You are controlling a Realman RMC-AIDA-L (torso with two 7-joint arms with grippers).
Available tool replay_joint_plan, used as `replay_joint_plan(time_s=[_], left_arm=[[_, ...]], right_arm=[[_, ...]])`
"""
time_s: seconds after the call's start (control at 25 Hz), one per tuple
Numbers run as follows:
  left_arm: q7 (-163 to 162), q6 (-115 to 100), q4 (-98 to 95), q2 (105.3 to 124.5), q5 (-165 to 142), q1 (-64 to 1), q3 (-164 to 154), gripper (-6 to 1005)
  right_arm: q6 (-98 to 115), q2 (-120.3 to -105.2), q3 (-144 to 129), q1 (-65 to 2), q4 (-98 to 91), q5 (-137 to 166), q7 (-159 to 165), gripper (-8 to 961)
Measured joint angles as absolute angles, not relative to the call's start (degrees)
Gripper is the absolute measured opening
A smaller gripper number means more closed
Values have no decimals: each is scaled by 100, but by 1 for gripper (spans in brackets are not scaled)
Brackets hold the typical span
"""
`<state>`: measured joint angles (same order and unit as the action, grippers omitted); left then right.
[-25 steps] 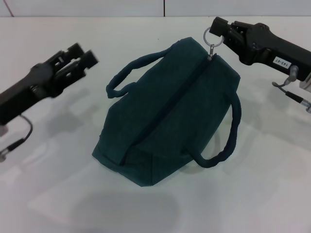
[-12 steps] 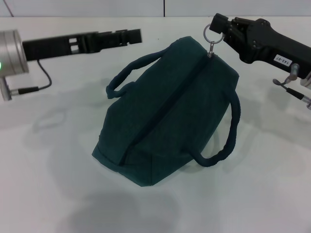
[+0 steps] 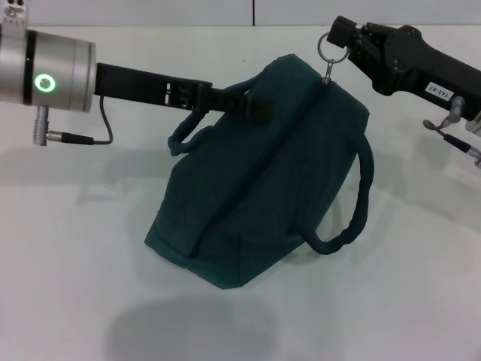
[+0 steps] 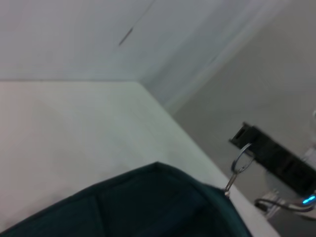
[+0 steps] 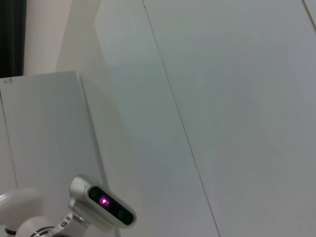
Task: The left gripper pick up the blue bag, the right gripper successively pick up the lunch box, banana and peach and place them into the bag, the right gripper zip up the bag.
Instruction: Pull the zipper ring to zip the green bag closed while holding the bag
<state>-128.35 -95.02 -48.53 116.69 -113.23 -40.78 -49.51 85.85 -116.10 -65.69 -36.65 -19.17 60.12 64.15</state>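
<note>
The large dark teal-green fabric bag (image 3: 255, 180) is lying on the white table (image 3: 68, 248), its zip line running closed along the top. The right gripper (image 3: 336, 39) is hovering at the bag's far end, its jaws clamped on the silver ring-pull (image 3: 325, 48) of the zipper, which is dangling just beneath them and also showing in the left wrist view (image 4: 240, 160). The left gripper (image 3: 259, 107) is reaching across the bag's upper side, just beside one padded loop handle (image 3: 197, 124); whether its jaws are apart or together I cannot tell. The second loop handle (image 3: 353, 210) is arching well away from both jaws.
</note>
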Motion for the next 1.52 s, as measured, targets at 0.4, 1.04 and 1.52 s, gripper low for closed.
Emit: replay_joint_plan(time_s=[0.4,1.04,1.52], left_arm=[[-12991,-9267,-4828,11808,-11622,-4120,-4956,737],[-12970,-9265,-4806,11910,-11551,-4068,-4920,251],[-12223,-9394,-4806,11944,-10670,-3653,-5176,45]], right_arm=[[8644,-11614,-6588,-3665,-1890,5993,6407,48],[8730,-11619,-6573,-3583,-1854,5973,6451,57],[8760,-11619,-6560,-3515,-1517,5668,6729,64]])
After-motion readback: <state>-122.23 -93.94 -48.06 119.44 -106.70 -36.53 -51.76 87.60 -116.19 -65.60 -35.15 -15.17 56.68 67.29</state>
